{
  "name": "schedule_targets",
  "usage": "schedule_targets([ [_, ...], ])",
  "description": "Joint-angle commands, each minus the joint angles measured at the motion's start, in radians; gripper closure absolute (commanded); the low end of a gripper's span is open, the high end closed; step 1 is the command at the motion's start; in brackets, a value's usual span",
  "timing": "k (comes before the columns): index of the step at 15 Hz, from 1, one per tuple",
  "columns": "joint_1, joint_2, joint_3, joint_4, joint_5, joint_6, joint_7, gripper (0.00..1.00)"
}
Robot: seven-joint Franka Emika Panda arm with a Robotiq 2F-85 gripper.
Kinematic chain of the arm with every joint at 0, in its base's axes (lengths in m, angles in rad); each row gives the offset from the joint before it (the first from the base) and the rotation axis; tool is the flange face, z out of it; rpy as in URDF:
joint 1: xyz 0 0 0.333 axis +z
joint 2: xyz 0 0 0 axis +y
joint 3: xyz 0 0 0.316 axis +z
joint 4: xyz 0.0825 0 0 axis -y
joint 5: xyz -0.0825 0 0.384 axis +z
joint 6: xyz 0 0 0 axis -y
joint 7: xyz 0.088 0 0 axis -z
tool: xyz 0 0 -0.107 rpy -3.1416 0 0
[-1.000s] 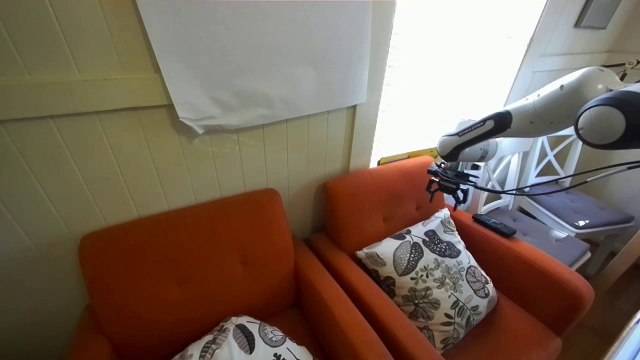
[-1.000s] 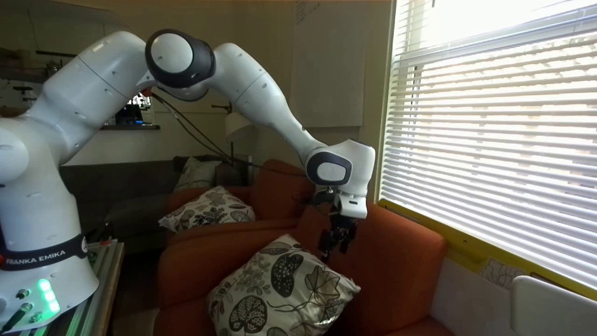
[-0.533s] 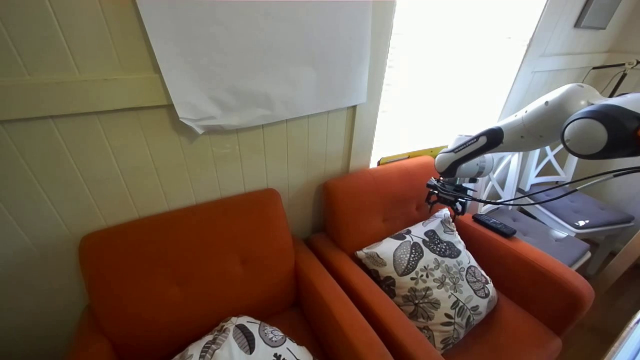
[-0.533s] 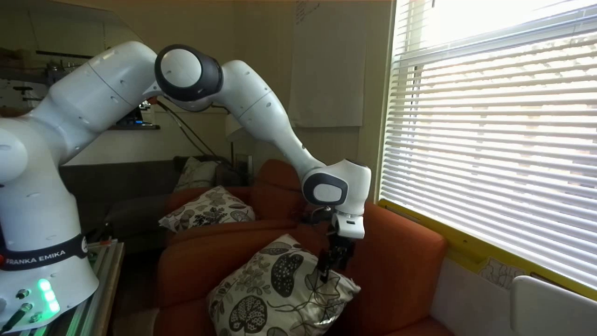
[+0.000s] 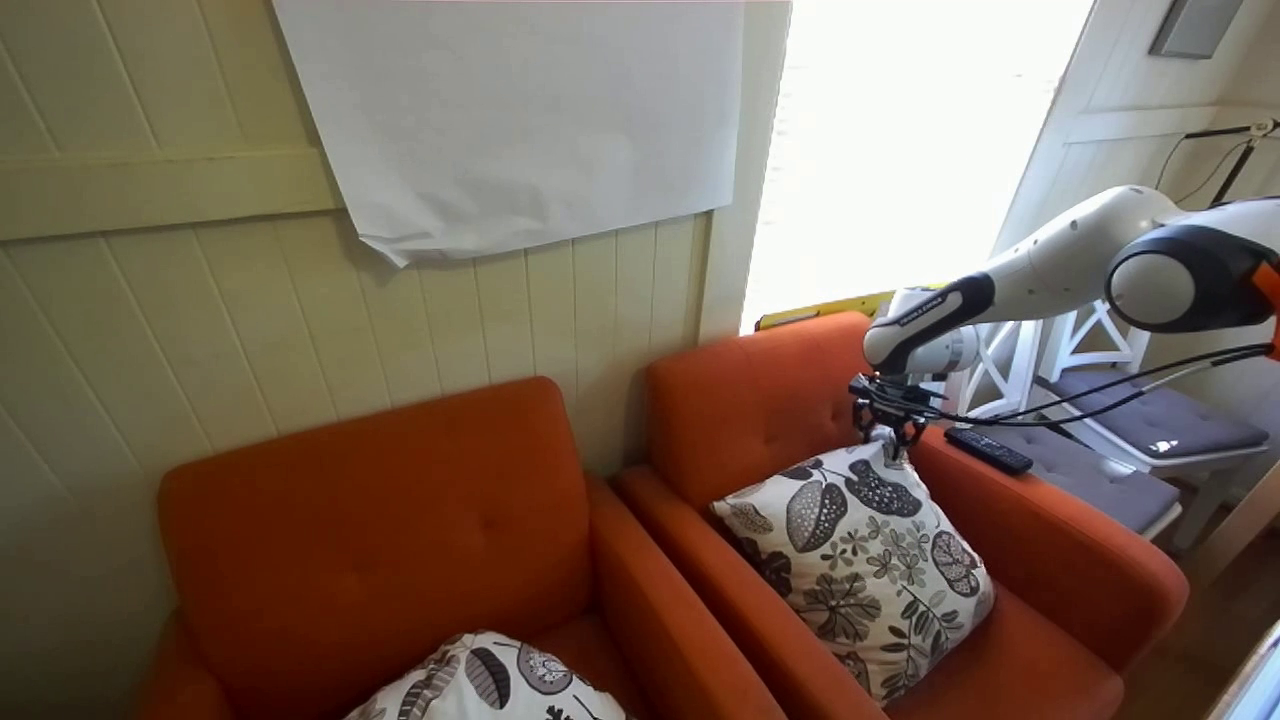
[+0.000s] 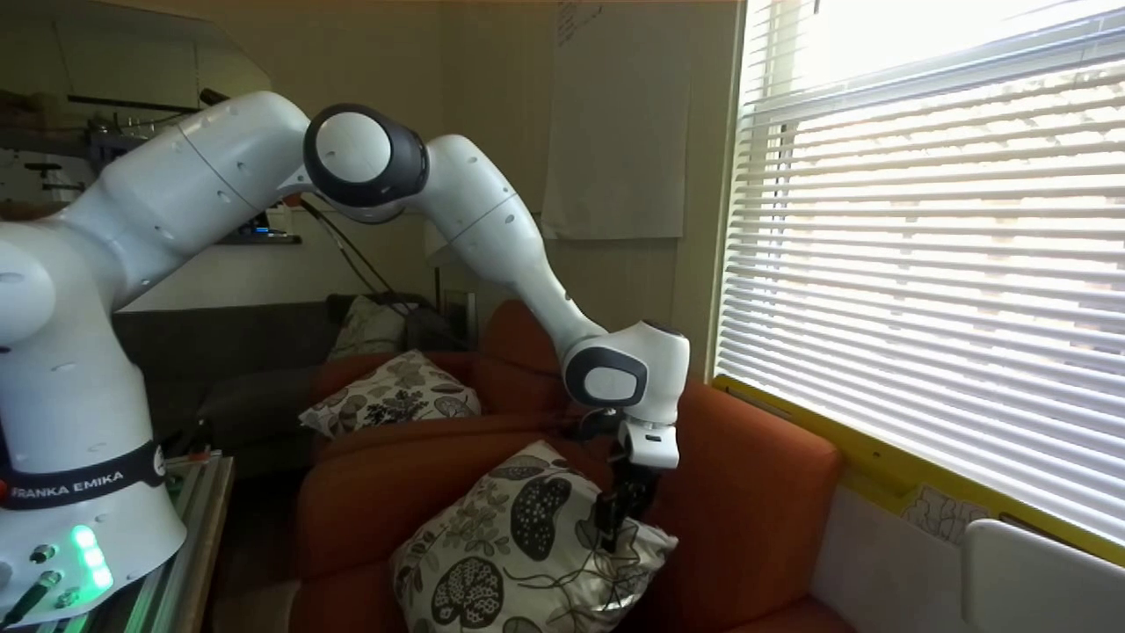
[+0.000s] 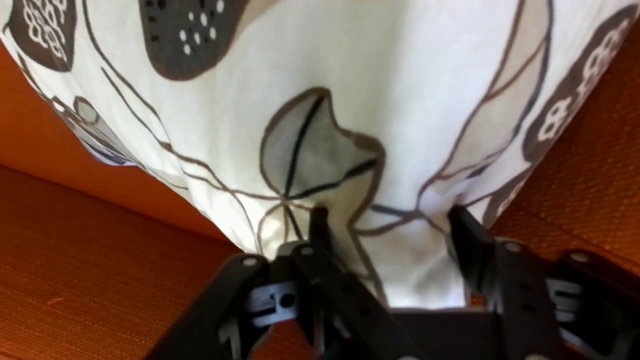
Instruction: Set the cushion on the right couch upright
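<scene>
The white leaf-print cushion (image 5: 850, 560) lies tilted on the seat of the right orange armchair (image 5: 760, 400), one corner pointing up toward the backrest and the arm with the remote. It also shows in an exterior view (image 6: 527, 554). My gripper (image 5: 888, 440) points down over that corner. In the wrist view the cushion (image 7: 400, 100) fills the upper part. There my gripper (image 7: 388, 214) is open, its fingers (image 7: 322, 235) well apart, with the cushion's corner between them. The fingertips press into the fabric, which is creased there. The cushion's underside is hidden.
A second orange armchair (image 5: 400, 490) with a similar leaf-print cushion (image 5: 500, 680) stands beside it. A black remote (image 5: 988, 450) lies on the armrest near my gripper. White chairs (image 5: 1130, 410) stand beyond that arm. A yellow window ledge (image 6: 870, 466) runs behind the backrest.
My arm has moved down from above the cushion's top corner, so that the corner now sits between the open fingers. The cushion has barely moved.
</scene>
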State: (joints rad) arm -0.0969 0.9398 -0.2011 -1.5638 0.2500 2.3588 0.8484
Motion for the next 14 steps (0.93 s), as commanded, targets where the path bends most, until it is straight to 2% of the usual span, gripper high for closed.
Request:
schedule_targets([
  [1, 0.009, 0.018, -0.004, 0.016, -0.03, -0.009, -0.008, 0.69],
  [5, 0.009, 0.011, 0.0, 0.007, -0.027, -0.011, -0.018, 0.95],
  [7, 0.007, 0.007, 0.005, 0.002, -0.023, -0.011, -0.027, 0.99],
  [8, 0.004, 0.002, 0.01, -0.003, -0.017, -0.007, -0.036, 0.95],
  [11, 0.001, -0.03, 0.014, -0.038, -0.004, -0.007, -0.046, 0.96],
  [14, -0.013, -0.113, 0.033, -0.142, 0.031, 0.034, -0.068, 0.95],
])
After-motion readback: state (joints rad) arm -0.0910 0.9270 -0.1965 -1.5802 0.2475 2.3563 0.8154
